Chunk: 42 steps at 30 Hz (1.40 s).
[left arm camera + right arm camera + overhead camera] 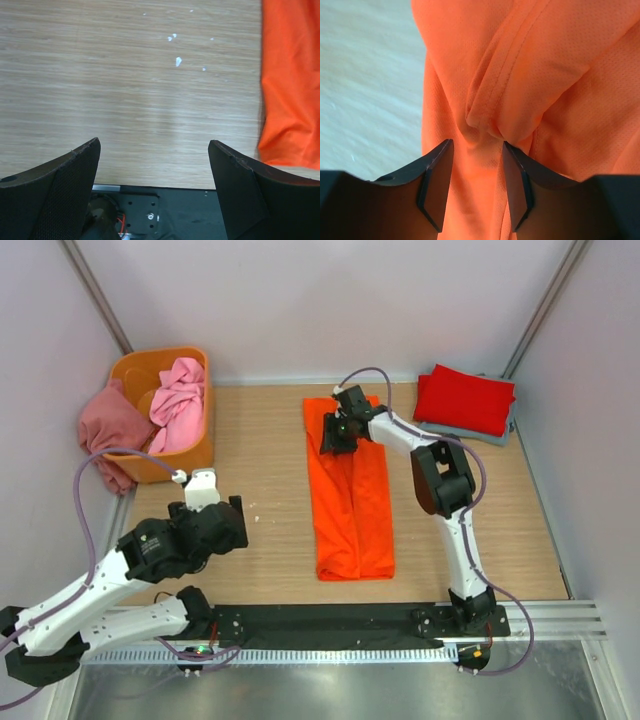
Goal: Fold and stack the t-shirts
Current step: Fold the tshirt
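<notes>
The bright orange t-shirt (350,510) lies folded into a long strip in the middle of the table, and its near edge shows in the left wrist view (290,85). My right gripper (338,435) is at the strip's far end, its jaws half open at a puckered fold of the orange cloth (485,100). My left gripper (222,530) is open and empty, raised over bare wood to the left of the shirt. The red t-shirt (465,398) lies folded on the grey-blue one (482,434) at the back right. The light pink t-shirt (178,400) and the dusty rose one (108,430) are at the tub.
The rigid orange tub (196,452) stands at the back left, with the pink shirt in it and the rose one hanging over its left side. A black base rail (330,620) runs along the near edge. White walls close in the table.
</notes>
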### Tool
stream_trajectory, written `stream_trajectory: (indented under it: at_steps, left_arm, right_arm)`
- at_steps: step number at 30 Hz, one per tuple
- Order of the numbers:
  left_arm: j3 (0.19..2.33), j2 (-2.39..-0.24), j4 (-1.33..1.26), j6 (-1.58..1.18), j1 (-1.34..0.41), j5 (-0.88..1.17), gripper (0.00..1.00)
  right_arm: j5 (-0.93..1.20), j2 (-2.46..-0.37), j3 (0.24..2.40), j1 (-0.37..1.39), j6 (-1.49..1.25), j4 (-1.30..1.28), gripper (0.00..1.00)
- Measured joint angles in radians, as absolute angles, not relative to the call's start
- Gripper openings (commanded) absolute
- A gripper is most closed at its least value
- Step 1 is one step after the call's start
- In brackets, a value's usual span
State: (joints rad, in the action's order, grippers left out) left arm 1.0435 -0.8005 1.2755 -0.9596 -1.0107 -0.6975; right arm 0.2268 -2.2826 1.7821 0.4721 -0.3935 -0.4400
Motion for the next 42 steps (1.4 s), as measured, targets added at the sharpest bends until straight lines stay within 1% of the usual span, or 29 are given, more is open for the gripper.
stream_trajectory:
  at_steps: [5, 8, 11, 15, 17, 19, 22, 27, 29, 33, 39, 42]
  left_arm:
    - [0.992, -0.804, 1.264, -0.939, -1.006, -0.731, 0.91]
    - [0.992, -0.813, 1.247, -0.925, -1.005, -0.751, 0.91]
    - [0.991, -0.816, 1.231, -0.909, -1.005, -0.756, 0.91]
    - [0.991, -0.823, 1.213, -0.900, -1.005, -0.759, 0.91]
    - [0.990, -0.827, 1.208, -0.899, -1.005, -0.759, 0.91]
    - [0.989, -0.825, 1.205, -0.897, -1.005, -0.760, 0.91]
    - [0.984, -0.812, 1.200, -0.892, -1.005, -0.759, 0.91]
    - [0.975, -0.765, 1.188, -0.882, -1.005, -0.759, 0.90]
    - [0.975, -0.754, 1.183, -0.881, -1.005, -0.760, 0.90]
    - [0.975, -0.748, 1.178, -0.881, -1.005, -0.759, 0.90]
    - [0.975, -0.743, 1.173, -0.879, -1.005, -0.759, 0.90]
    - [0.974, -0.735, 1.168, -0.878, -1.005, -0.759, 0.90]
  right_arm:
    - [0.227, -2.470, 2.093, 0.472, -0.356, -0.486, 0.50]
    - [0.225, -2.525, 2.198, 0.472, -0.332, -0.529, 0.51]
    - [0.221, -2.514, 2.193, 0.472, -0.316, -0.554, 0.55]
    - [0.184, -2.460, 2.138, 0.479, -0.311, -0.609, 0.54]
    - [0.149, -2.434, 2.128, 0.485, -0.311, -0.639, 0.51]
    - [0.113, -2.413, 2.127, 0.492, -0.312, -0.653, 0.50]
    - [0.064, -2.395, 2.141, 0.501, -0.316, -0.664, 0.45]
    - [-0.025, -2.396, 2.180, 0.518, -0.326, -0.688, 0.40]
    - [-0.060, -2.407, 2.226, 0.527, -0.329, -0.715, 0.37]
    - [-0.118, -2.434, 2.324, 0.547, -0.336, -0.723, 0.37]
    - [-0.169, -2.479, 2.391, 0.564, -0.343, -0.720, 0.39]
    - [-0.196, -2.515, 2.406, 0.570, -0.343, -0.720, 0.41]
